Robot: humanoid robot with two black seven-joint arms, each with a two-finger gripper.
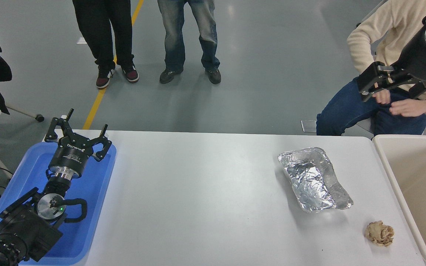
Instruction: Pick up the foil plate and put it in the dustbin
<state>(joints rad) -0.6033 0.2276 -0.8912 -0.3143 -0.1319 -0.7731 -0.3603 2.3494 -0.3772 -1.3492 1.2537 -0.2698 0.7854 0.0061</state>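
Observation:
The foil plate (314, 179), a crinkled silver tray, lies on the white table (198, 199) right of centre, its long side running toward the near right. The dustbin (414, 173), a big beige bin, stands off the table's right end with its open top showing. My right gripper (388, 96) hangs high at the upper right, well above and beyond the plate. It is open and holds nothing. My left gripper (81, 127) stays parked over the blue tray at the lower left, open and empty.
A small tan wadded paper ball (379, 232) lies near the table's front right corner, between plate and bin. The blue tray (98, 184) covers the table's left end. A seated person (390, 105) is behind the right gripper. Two people stand beyond the table.

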